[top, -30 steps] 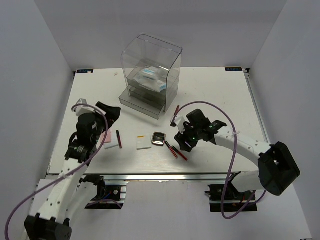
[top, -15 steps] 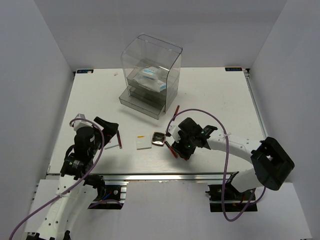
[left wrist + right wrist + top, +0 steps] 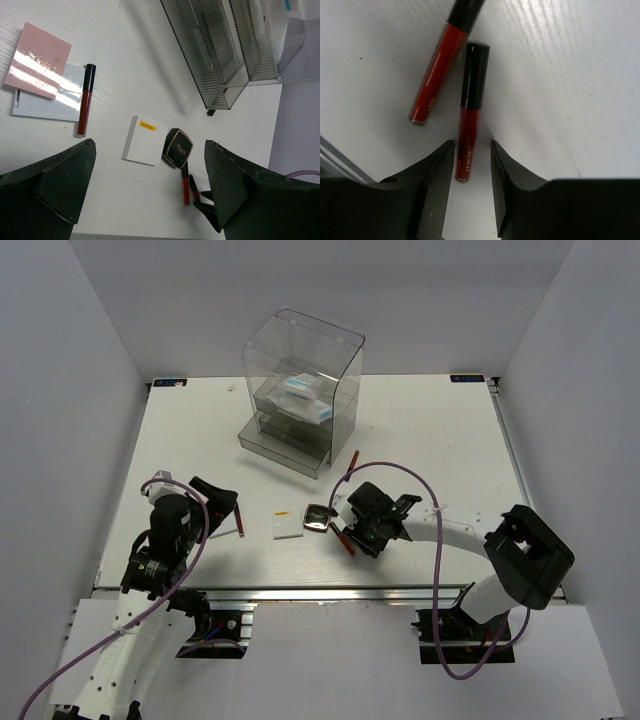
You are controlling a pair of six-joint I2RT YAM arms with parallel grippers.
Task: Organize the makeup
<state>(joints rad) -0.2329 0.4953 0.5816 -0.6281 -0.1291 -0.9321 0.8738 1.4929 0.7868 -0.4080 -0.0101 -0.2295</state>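
The right jaws stood narrowly parted, low over the tabletop (image 3: 560,75), straddling the lower end of a dark-red stick (image 3: 471,107) that lay flat between them, black cap pointing away; whether either finger touched it could not be told; a second stick (image 3: 440,65) lay just beside the first, angled, outside the jaws; in the top view this pair sat just right of the black compact (image 3: 318,516), with a labelled white pad (image 3: 287,526) just left of that; the left jaws hung wide apart above the tabletop, holding nothing; beneath them a pink pad (image 3: 38,60) overlapped a plain white pad (image 3: 47,105), a third stick (image 3: 85,100) against its edge; two packets (image 3: 305,395) lay inside the clear drawer box (image 3: 340,360).
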